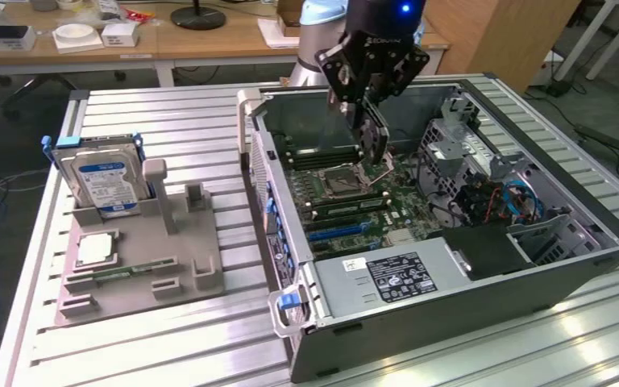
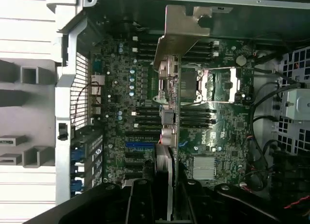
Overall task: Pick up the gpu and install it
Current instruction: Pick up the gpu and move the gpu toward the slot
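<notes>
My gripper (image 1: 363,95) hangs over the open computer case (image 1: 567,274) and is shut on the gpu (image 1: 373,135). The card is held on edge, hanging down above the motherboard (image 1: 363,211) near the processor socket (image 1: 344,181). In the wrist view the gpu (image 2: 170,118) appears edge-on between the black fingers (image 2: 141,200), its silver end bracket (image 2: 183,34) pointing away from the gripper (image 2: 167,197). A blue expansion slot (image 2: 141,145) lies on the board beside the card's edge, and the card stays clear of the board.
A grey fixture tray (image 1: 197,278) on the exterior view's left holds a silver hard drive (image 1: 103,179), a processor chip (image 1: 94,249) and a memory stick (image 1: 132,270). Inside the case sit a power supply (image 1: 392,276), drive cage (image 1: 471,157) and cables (image 1: 514,201). Desks stand behind.
</notes>
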You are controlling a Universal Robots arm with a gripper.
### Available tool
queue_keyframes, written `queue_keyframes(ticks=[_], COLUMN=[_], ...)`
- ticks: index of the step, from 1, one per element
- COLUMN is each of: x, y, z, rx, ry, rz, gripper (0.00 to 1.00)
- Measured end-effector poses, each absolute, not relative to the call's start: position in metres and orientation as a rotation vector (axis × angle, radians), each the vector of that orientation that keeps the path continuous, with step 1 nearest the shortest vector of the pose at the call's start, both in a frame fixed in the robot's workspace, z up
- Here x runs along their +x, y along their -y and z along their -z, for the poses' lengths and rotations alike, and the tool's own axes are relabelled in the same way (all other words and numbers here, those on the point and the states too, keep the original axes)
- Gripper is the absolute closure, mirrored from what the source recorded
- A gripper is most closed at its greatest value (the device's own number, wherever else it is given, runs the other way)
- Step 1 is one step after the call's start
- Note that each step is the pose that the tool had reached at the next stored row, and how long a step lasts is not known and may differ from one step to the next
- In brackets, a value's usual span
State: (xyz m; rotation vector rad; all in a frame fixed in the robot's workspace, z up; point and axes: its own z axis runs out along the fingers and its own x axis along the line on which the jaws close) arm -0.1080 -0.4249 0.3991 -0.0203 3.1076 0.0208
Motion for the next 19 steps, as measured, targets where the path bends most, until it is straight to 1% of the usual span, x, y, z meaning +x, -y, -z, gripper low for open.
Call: queue_keyframes(ticks=[19], x=[-0.048], y=[0.425], z=[-0.398], rx=[-0.02], ry=[-3.108], rz=[-0.021], gripper=[0.73])
